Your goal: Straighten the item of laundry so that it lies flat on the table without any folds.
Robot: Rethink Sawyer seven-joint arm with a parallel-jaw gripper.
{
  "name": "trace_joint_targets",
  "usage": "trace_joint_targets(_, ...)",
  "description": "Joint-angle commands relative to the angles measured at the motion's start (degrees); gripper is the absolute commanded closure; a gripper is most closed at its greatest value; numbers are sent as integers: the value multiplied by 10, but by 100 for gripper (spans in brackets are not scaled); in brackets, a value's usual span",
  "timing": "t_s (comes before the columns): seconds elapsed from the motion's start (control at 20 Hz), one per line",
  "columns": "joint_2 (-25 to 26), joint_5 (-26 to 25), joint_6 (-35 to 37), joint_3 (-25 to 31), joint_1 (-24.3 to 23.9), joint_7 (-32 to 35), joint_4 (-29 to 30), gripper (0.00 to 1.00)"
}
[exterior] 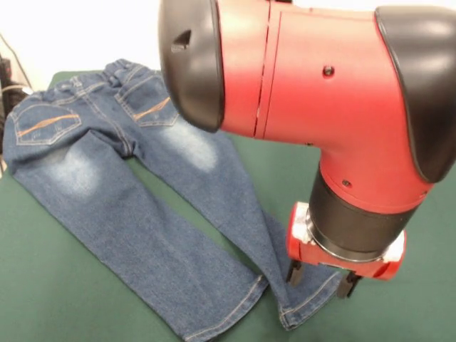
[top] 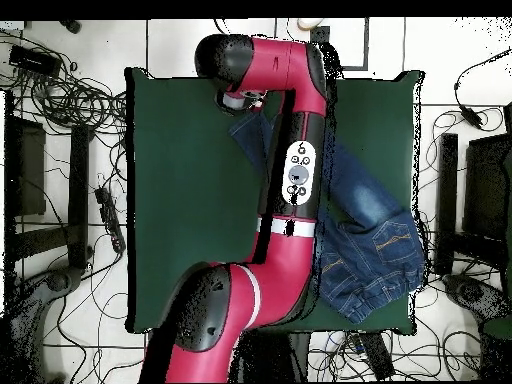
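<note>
A small pair of blue denim jeans (exterior: 107,199) lies back side up on the green table (exterior: 43,285). The waistband and orange-stitched pockets are at the far left, and both legs run toward the near right. A few ripples show near the crotch, and the right leg narrows and twists near its cuff (exterior: 306,303). My gripper (exterior: 320,279) hangs just above that cuff, its two black fingers (exterior: 294,273) open and set wide apart over the denim. From overhead the arm covers much of the jeans (top: 375,205), and the gripper (top: 245,100) is over the leg end.
The big red elbow of the arm (exterior: 320,78) fills the upper right of the front view and hides the table behind it. Cables and black stands (top: 60,90) lie on the floor round the table (top: 180,200).
</note>
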Motion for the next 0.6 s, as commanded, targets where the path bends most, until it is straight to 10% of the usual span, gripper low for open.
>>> trace_joint_targets(0.05, 32, -46, 9, 102, -13, -145, 90, 0)
trace_joint_targets(0.6, 45, -126, 87, 187, -32, -142, 83, 0)
